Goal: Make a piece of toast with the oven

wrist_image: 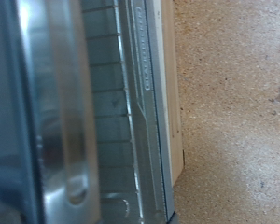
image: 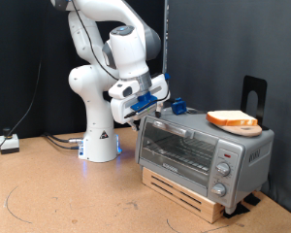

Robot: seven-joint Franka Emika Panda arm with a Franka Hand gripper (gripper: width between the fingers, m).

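The gripper [image: 157, 105] sits at the oven [image: 199, 153] door's top edge, by the handle [wrist_image: 61, 112]; it is fully open. The piece of toast [image: 233, 120] lies on a plate atop the oven, beyond the gripper. Risk: an off-centre pull could slip off the handle or drag the oven across the bench [image: 68, 199]. No legible labels.

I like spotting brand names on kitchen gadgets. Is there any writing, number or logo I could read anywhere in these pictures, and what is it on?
None can be read.
The oven has marks around its knobs: too small to read.
A strip of print on the oven's frame in the wrist view: blurred, unreadable.
The piece of toast on top is unmarked.
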